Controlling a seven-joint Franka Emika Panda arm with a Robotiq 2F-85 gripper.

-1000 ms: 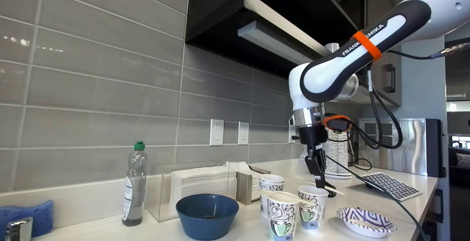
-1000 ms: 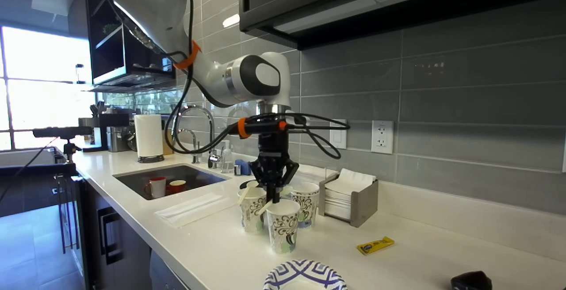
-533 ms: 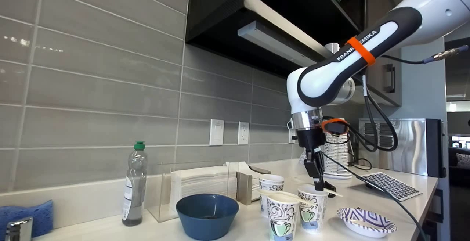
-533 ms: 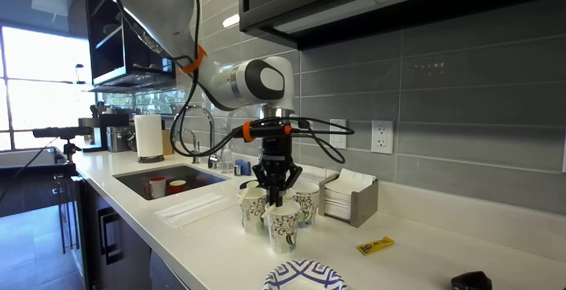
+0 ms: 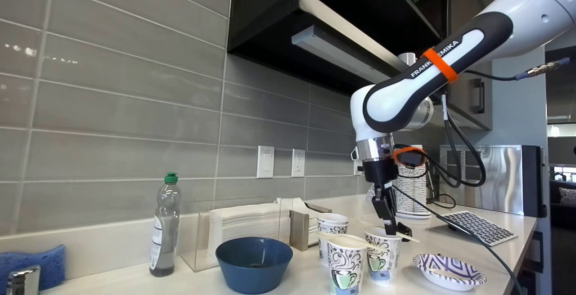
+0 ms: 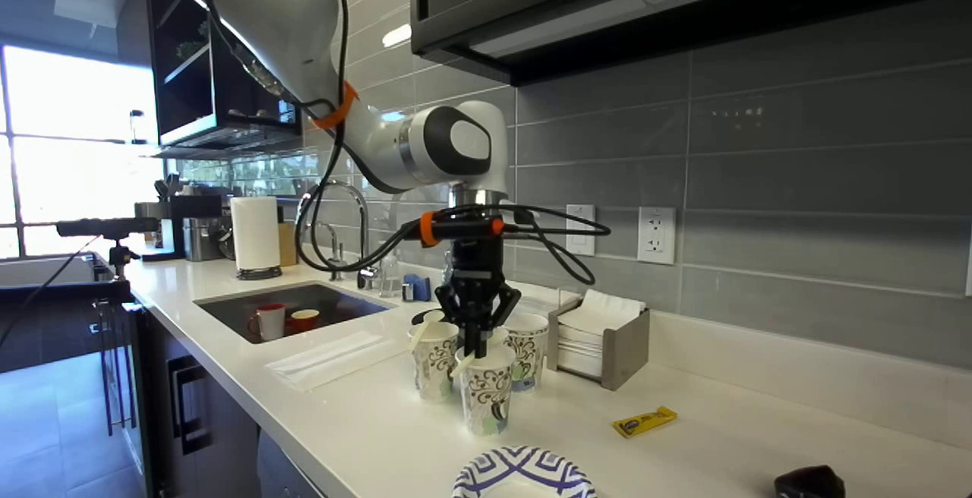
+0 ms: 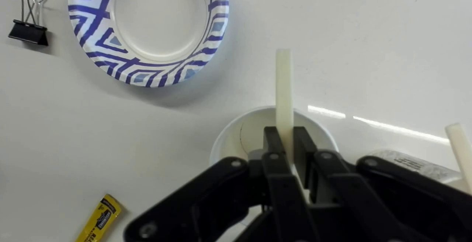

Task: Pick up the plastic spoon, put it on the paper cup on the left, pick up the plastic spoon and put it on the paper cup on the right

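Lowered slightly, the arm [image 5: 425, 78] lettered "EMIKA" clamps a spoon [image 7: 284, 83] in its end effector [image 7: 287, 137].

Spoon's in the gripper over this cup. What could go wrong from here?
When the gripper opens, the spoon may slip or drop in, since it lies over the open mouth of the cup.

With the gripper so near the rim, a sideways move might tip that cup.

The neighbouring cup stands close, so a nudge could shake loose the other spoon lying across it.

Kitchen: sink [image 6: 334, 304] w/ mug [image 6: 270, 324], faucet [image 6: 364, 231], ppr-towel roll [image 6: 255, 234].
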